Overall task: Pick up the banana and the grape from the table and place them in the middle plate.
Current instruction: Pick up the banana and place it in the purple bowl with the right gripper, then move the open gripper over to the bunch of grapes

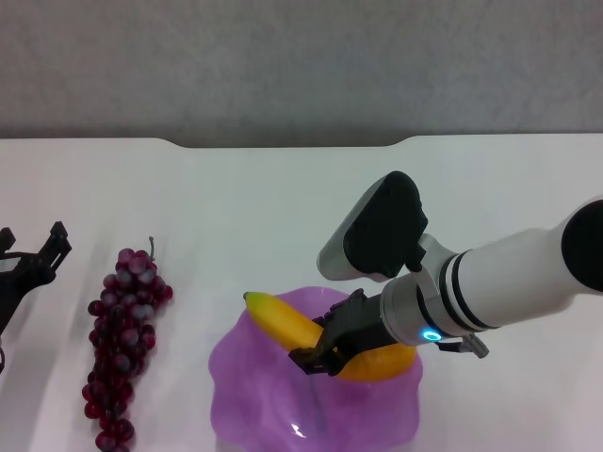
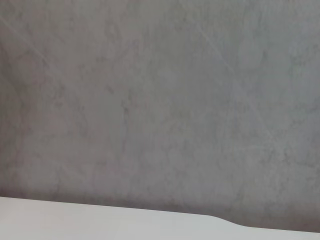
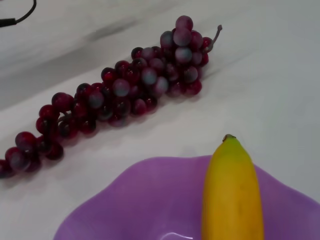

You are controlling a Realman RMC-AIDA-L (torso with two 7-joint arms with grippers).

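While the right gripper sits low over the middle plate, its dark fingers open around the mid-body of the banana. Banana lies across the plate's far side, green-tipped end poking out past the scalloped rim toward the grape. Whether its underside already rests on the plate I cannot tell.

Risk, as judged: the banana sits near the rim rather than the flat centre. Released here, it could rock on the wavy edge and slide out onto the table. A sideways drag on withdrawal could also shift the light plastic plate.

Grape bunch lies on the table, apart from the plate, on its left side, stem end pointing away from the robot. Right wrist view confirms bare white surface between bunch and rim. Not yet picked.

Left gripper waits at the table's left edge, just beside the bunch, fingers spread, holding nothing. Loose berries and a long, limp shape suggest a pinch at one end may let the rest dangle and snag the rim.
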